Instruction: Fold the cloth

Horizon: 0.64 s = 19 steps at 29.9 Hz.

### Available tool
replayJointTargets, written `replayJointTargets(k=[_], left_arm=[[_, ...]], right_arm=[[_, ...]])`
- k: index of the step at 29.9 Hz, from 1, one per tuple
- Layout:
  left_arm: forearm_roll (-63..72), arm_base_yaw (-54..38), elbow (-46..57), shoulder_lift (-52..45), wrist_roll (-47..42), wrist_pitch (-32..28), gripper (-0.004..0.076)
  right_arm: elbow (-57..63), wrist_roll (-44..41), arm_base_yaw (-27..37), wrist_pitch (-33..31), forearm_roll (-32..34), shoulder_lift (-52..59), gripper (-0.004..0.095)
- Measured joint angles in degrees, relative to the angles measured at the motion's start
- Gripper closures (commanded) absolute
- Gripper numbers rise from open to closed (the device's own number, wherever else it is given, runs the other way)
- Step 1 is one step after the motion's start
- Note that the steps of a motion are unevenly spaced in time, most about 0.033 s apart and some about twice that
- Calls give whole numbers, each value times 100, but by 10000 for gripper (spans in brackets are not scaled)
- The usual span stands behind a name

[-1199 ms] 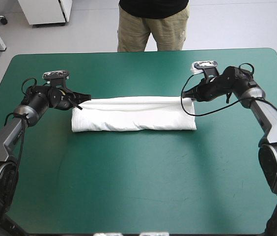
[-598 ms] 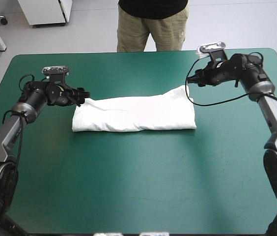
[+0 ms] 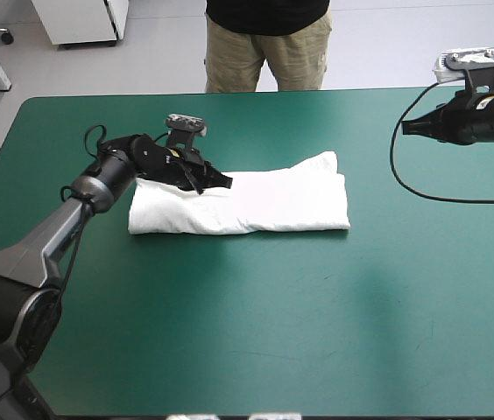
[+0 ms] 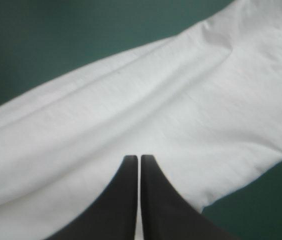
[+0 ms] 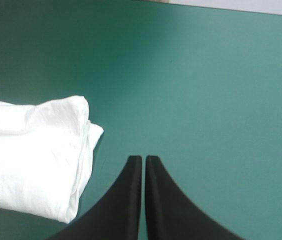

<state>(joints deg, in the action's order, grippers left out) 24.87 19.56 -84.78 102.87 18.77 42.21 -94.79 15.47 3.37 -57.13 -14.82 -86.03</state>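
The left gripper is held closed and empty over the folded T-shirt; the right gripper, likewise closed, is held well apart.

L gripper: was at far-left corner of T-shirt, off its end; now swung in over the cloth's left part, tips approx. a third along, arm lying across the left end.
R gripper: was at far-right corner; now pulled back toward table's right edge, well apart from cloth.
T-shirt far-right corner: first flat, now peaked toward far edge.
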Motion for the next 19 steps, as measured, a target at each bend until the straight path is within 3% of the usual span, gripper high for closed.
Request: replayJointTargets(k=[5,8,11,17,19], left_arm=[[88,227,0,618,0,-86,733],[198,263,0,957,57,-182,733],[301,263,-58,1163,65,-268,733],[357,263,-118,1222,70,-244,733],[363,263,-118,1222,70,-239,733]], right_arm=[[438,12,21,95,-48,-6,918],[716,23,21,277,-199,-33,863],[928,204,21,344,-568,-173,736],[1131,805,21,279,-1667,-683,364],[1135,977,21,286,-1978,-862,285]])
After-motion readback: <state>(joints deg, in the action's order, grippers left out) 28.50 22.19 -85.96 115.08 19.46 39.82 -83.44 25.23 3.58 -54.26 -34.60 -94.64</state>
